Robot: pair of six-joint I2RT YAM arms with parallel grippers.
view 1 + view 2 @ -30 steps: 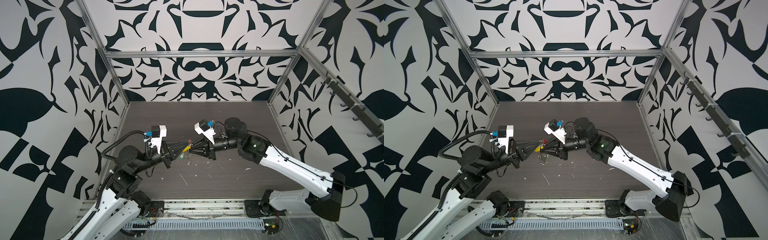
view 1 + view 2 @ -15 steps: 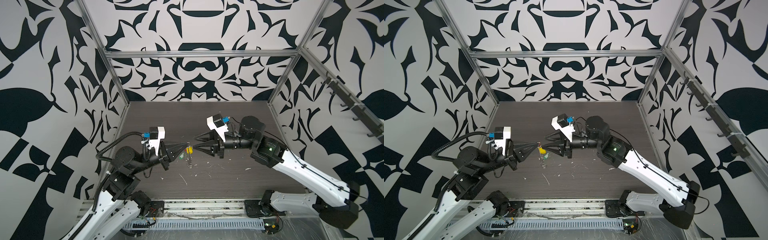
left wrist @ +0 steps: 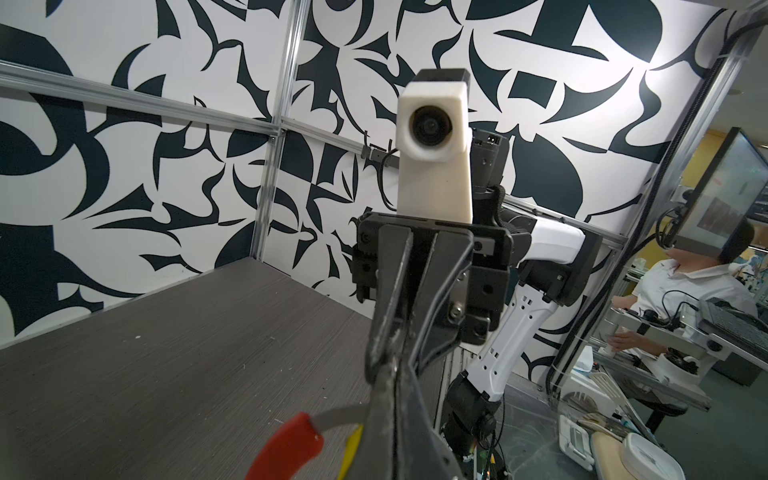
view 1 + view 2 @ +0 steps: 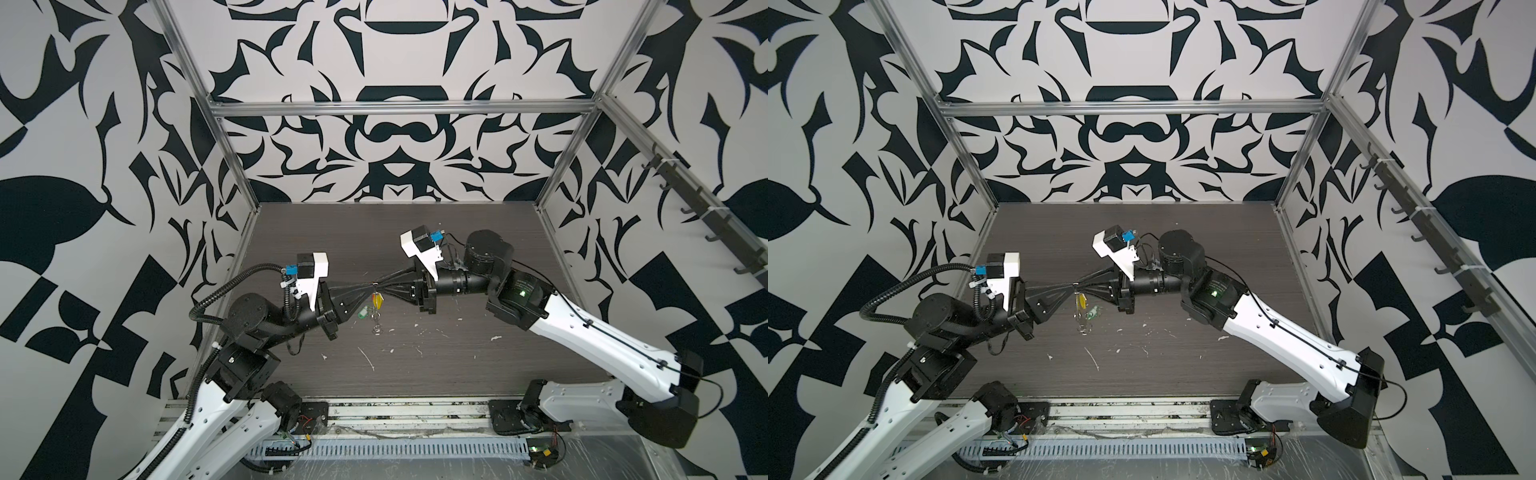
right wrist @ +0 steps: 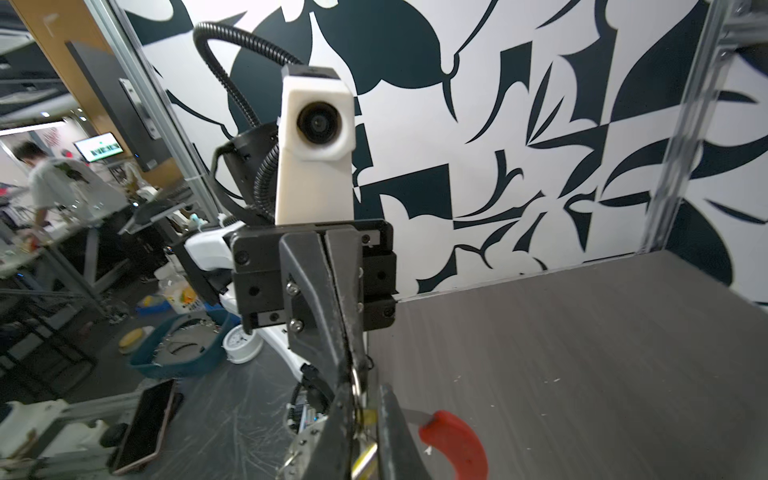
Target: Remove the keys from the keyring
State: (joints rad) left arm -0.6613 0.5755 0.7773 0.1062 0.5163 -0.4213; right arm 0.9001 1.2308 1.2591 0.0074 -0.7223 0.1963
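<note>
both top views show the left gripper [image 4: 367, 286] clamped shut on the keyring [image 4: 376, 328], a thin grey hoop that hangs below the fingertips over the table [image 4: 457, 365], midway between the arms. the yellow key [image 4: 376, 300] dangles right under the tips, and the green key [image 4: 364, 311] lies on the table below. the right gripper [image 4: 380, 286] meets the left tip to tip, closing on the yellow key's top. only the wrist views show the red key [image 3: 291, 444] plainly. the green key appears in the top views alone.

No legible text, labels or numbers anywhere.
</note>
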